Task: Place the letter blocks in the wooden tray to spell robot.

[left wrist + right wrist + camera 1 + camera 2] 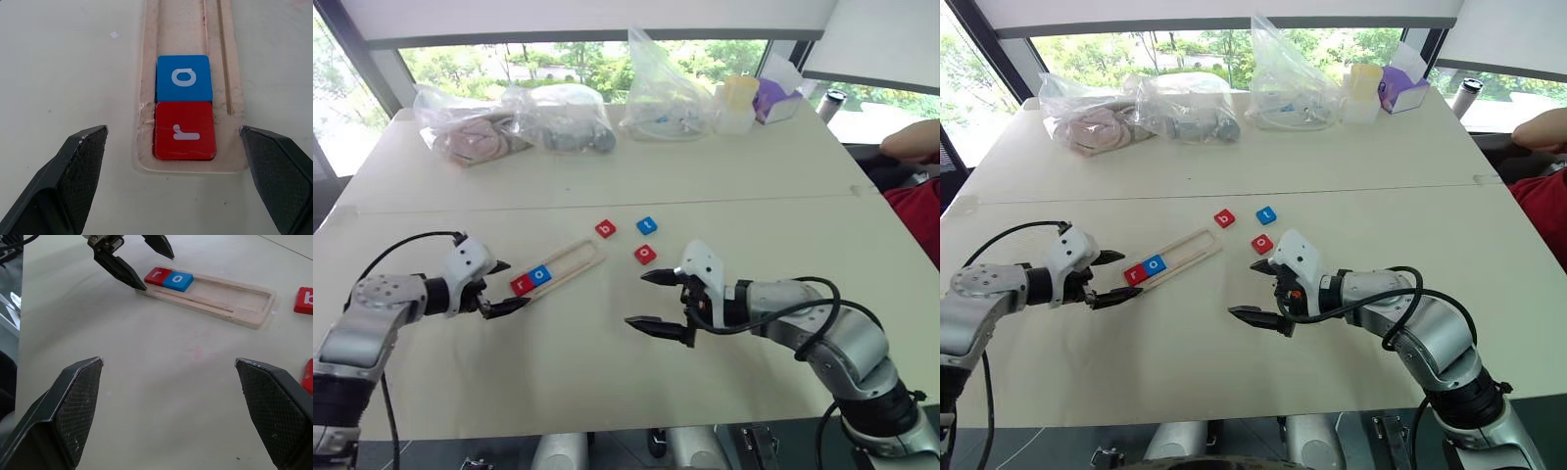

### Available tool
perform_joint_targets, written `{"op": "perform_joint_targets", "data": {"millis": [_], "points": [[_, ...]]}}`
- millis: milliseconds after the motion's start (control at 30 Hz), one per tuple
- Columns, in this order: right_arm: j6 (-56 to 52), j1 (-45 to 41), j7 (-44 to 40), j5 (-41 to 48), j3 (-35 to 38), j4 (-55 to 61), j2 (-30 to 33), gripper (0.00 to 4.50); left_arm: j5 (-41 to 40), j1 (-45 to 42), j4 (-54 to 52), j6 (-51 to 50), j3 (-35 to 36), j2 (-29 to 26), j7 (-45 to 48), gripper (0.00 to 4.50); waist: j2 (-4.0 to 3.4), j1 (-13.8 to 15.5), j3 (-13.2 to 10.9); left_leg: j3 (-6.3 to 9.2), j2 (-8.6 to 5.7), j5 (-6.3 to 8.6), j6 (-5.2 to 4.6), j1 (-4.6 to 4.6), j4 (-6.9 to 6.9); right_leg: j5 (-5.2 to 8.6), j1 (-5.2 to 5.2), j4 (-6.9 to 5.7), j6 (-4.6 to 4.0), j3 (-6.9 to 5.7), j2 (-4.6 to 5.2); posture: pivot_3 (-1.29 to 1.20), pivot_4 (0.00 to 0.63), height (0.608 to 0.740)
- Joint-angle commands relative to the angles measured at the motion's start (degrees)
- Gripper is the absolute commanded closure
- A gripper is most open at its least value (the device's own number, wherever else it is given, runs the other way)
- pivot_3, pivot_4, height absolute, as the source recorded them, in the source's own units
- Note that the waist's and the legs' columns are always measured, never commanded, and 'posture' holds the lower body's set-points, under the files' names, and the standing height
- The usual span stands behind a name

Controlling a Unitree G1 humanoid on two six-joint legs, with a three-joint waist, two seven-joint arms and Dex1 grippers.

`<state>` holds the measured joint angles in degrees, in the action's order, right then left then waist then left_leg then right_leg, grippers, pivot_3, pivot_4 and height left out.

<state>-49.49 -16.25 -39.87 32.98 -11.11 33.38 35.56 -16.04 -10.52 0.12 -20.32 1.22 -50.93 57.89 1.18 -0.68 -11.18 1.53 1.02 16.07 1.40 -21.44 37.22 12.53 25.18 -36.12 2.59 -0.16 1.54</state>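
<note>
The wooden tray (pixel 570 262) lies slanted on the table left of centre. A red "r" block (pixel 522 285) and a blue "o" block (pixel 540 275) sit side by side at its near left end. Three loose letter blocks lie to the tray's right: a red "b" (pixel 606 229), a blue "t" (pixel 647 225) and a red "o" (pixel 645 255). My left gripper (pixel 512 285) is open, its fingers (pixel 83 161) spread on either side of the tray end with the "r" block (pixel 185 131). My right gripper (pixel 634 299) hangs open and empty just below the red "o".
Several clear plastic bags (pixel 558 117), a yellow-lidded cup (pixel 739 103) and a purple box (pixel 773 98) line the table's far edge. A person's arm (pixel 911 142) rests at the right edge. A seam (pixel 607 203) crosses the table behind the blocks.
</note>
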Motion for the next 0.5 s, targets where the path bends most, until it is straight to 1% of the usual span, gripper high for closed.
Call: {"op": "perform_joint_targets", "data": {"millis": [33,133,233,333,500], "points": [[3.1,0.9,-0.5,-1.7,0.1,0.0,0.3,0.07,3.5,0.6,2.6,2.2,-3.6,0.8,1.0,0.0,-0.05,0.0,0.0,0.0,-0.01,0.0,0.0,0.01,0.0,0.0,-0.02,0.0,0.0,0.0,0.01,0.0,0.15,0.74],[4.4,1.6,-0.3,-2.9,-0.1,-0.4,0.1,0.07,3.8,1.0,3.5,2.6,-4.3,1.2,2.2,0.0,-0.11,0.0,0.1,0.0,-0.03,0.0,0.0,0.1,0.03,0.01,-0.13,0.01,0.01,0.0,0.03,0.0,0.15,0.74],[4.7,1.8,-0.3,-3.2,-0.2,-0.5,-0.3,0.07,4.9,0.6,4.4,3.3,-4.0,2.5,0.0,0.0,-0.29,0.1,0.2,0.01,-0.03,0.0,0.0,0.14,0.05,0.02,-0.18,0.01,0.02,0.0,0.03,0.0,0.15,0.74],[4.9,1.7,-0.2,-3.5,-0.3,-0.7,-0.5,0.07,4.6,0.8,4.5,3.0,-3.9,2.9,0.6,0.0,-0.37,0.2,0.3,0.05,-0.04,0.0,0.0,0.18,0.09,0.03,-0.27,0.01,0.03,0.0,0.04,0.0,0.15,0.74],[5.3,1.0,0.2,-4.5,-0.7,-1.5,-1.0,0.07,6.2,2.7,3.6,2.5,-6.1,2.0,1.9,0.0,-0.47,0.0,0.5,0.05,-0.04,0.0,0.0,0.24,0.11,0.03,-0.33,0.01,0.03,0.0,0.04,0.0,0.15,0.74]]}}
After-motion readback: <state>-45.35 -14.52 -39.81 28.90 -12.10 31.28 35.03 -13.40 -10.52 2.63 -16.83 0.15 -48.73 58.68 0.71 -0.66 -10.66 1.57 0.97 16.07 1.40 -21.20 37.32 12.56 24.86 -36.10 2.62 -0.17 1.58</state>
